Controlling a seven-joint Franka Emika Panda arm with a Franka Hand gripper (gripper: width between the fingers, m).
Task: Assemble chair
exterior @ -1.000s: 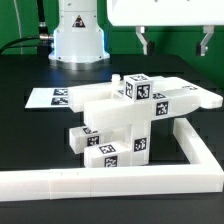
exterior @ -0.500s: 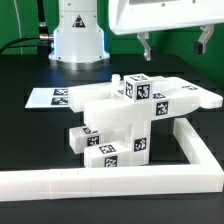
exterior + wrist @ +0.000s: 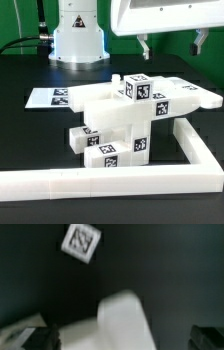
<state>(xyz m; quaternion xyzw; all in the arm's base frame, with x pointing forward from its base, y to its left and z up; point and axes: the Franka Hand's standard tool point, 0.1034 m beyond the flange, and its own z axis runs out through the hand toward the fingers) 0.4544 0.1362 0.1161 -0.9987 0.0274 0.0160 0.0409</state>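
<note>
Dark fingertips of the gripper (image 3: 174, 44) hung spread apart and empty high at the exterior view's right, with bare air between them and the chair (image 3: 130, 115) well below. White and blocky, the chair (its tagged cube on top of flat slabs) stood on the black table (image 3: 30, 130), its slab edge just beside the L-shaped border rail (image 3: 190, 150). Open table lay toward the marker board (image 3: 50, 97) and the arm's base (image 3: 78, 35); the blurred wrist view caught one tag (image 3: 81, 241) and a pale edge.
</note>
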